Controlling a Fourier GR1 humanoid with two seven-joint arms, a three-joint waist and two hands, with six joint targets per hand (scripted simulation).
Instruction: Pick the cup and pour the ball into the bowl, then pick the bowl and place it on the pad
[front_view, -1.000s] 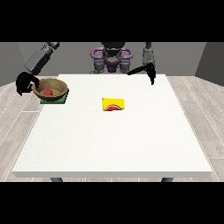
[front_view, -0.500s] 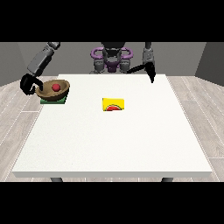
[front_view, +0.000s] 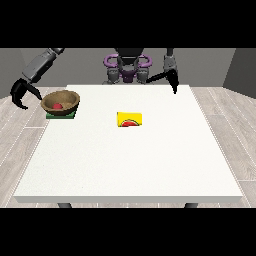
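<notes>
One bowl (front_view: 60, 102), brown and stiff-looking, sat on the green pad (front_view: 61, 115) with the red ball (front_view: 58, 106) inside. Beside the bowl, the hand at the view's left (front_view: 21, 94) hung apart, fingers spread, holding nothing. Its rim seemed the likeliest place to hold.

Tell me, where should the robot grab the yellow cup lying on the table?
Probably around its yellow sides. The cup lies tipped over near the table's middle, its red watermelon print facing the camera, so a hand coming down from above could close across its body. The hand at the view's right hangs above the table's far edge, nearer than the other hand.
</notes>
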